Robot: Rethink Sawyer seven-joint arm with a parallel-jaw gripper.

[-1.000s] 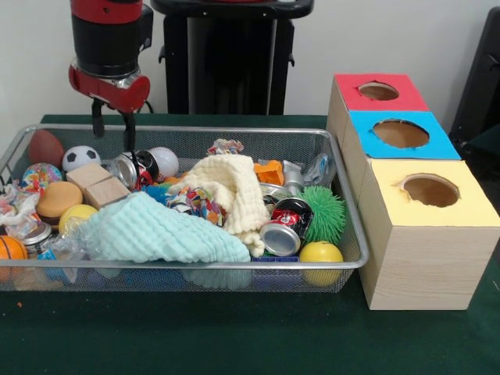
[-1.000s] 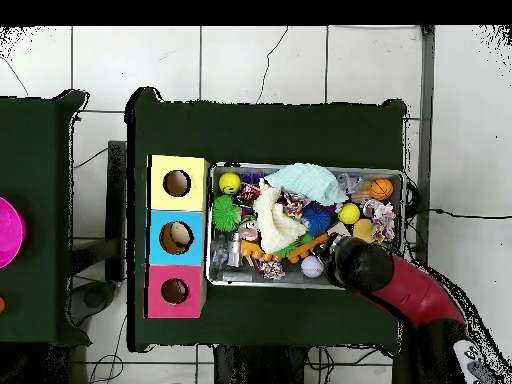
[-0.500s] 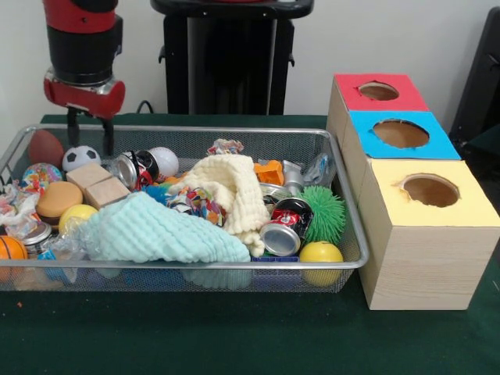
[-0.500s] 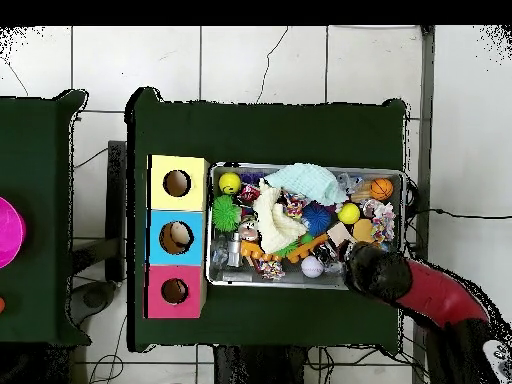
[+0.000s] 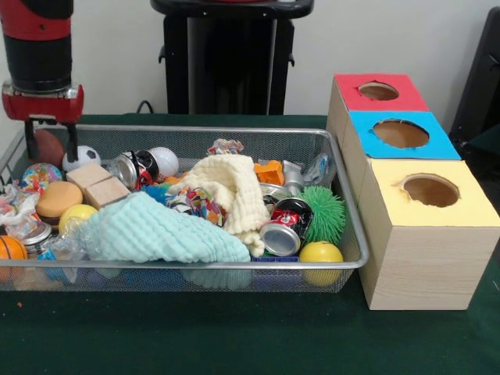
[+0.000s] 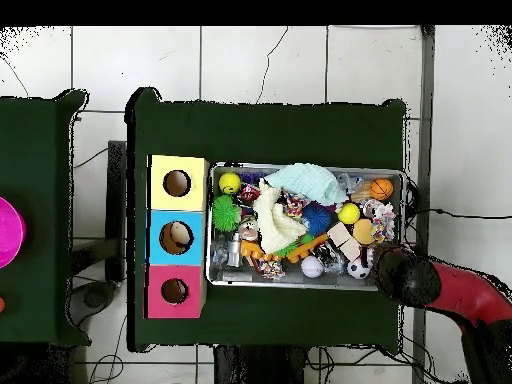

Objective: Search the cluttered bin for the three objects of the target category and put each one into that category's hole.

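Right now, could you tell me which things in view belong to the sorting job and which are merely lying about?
Job:
- gripper, open
- wire bin
- red box, blue box and yellow box, each with a hole
- possible targets: soccer ball, crushed can (category not shown)

Lying about:
- pink disc on the neighbouring table
- mint cloth and cream cloth, probably just cover
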